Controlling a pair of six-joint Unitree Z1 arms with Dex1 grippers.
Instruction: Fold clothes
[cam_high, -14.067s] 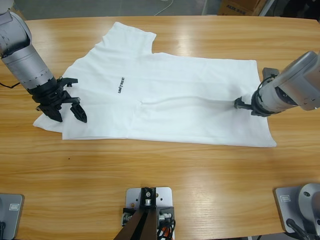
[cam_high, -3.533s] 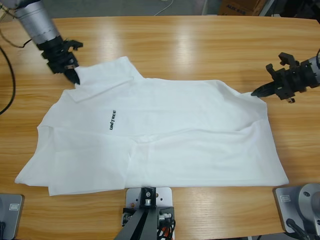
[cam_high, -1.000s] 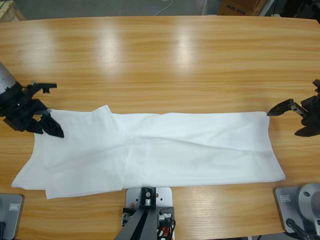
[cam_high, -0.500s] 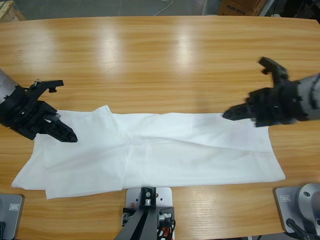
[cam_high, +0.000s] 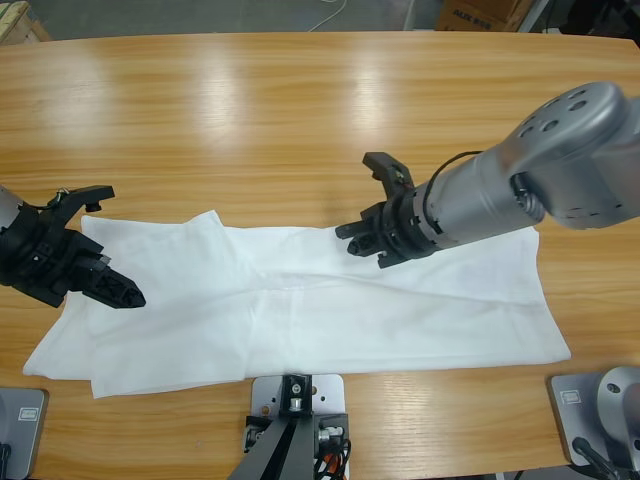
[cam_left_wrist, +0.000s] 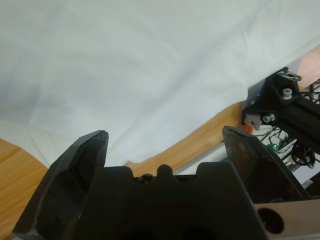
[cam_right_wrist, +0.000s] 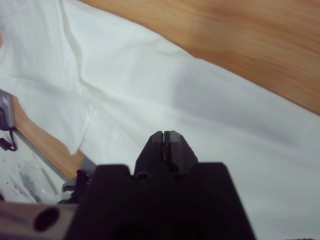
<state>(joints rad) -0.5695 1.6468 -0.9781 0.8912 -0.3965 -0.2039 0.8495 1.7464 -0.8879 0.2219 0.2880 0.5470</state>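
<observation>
While the white cotton T-shirt (cam_high: 300, 300) lies folded into a long band along the near side of the long wooden tabletop (cam_high: 300, 120), the left claw (cam_high: 85, 275) sits at its left end, jaws spread wide and empty — the right claw (cam_high: 385, 235) reaches over the band's far edge near the middle, jaws pressed together on nothing

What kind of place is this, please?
Probably a robotics lab or workshop: two robot arms work a T-shirt on a long wooden table, with a cardboard box and a cable on the floor behind.
</observation>
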